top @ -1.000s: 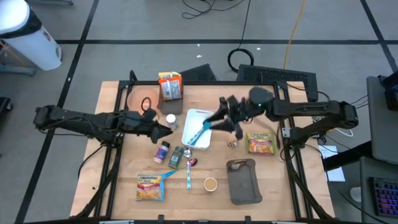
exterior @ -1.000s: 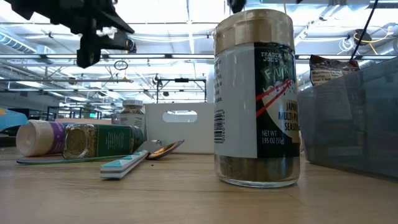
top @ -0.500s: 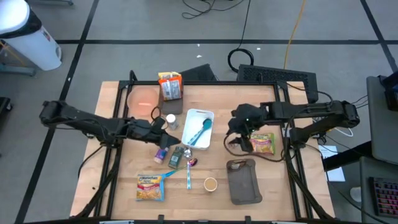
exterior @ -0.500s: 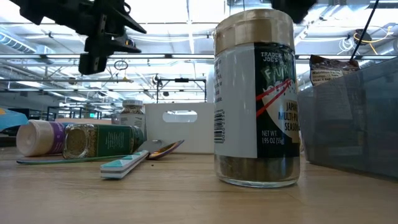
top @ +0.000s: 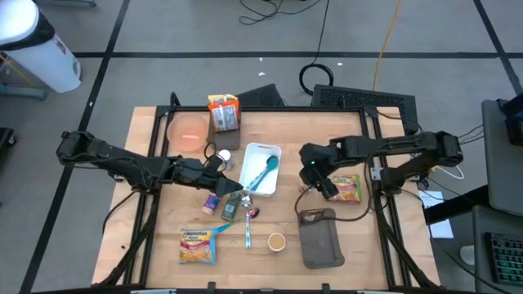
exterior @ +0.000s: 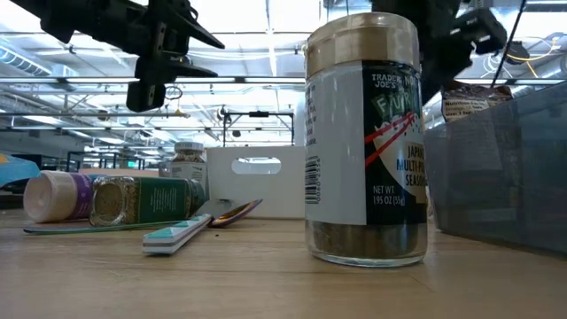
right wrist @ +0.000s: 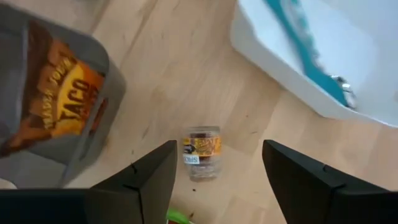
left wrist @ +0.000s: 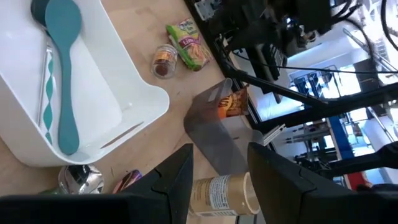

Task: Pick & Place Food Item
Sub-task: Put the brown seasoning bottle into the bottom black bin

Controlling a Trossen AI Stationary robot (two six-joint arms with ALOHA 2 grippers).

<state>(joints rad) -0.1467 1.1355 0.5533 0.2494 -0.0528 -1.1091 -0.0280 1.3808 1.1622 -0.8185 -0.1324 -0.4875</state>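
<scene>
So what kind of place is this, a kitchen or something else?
Probably a robotics lab or workshop, not a kitchen. Two arms are mounted at a wooden table standing on a taped concrete floor with loose cables, and the low view shows an open industrial ceiling with strip lights behind.

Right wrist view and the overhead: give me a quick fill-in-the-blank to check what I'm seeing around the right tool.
1. The open right tool hangs over a small ___ lying on the wood.
2. The orange packet in the grey container shows the word ___ in large letters.
3. The spoon in the white bin is ___ in colour.

Missing words: jar; TACO; teal.
</scene>
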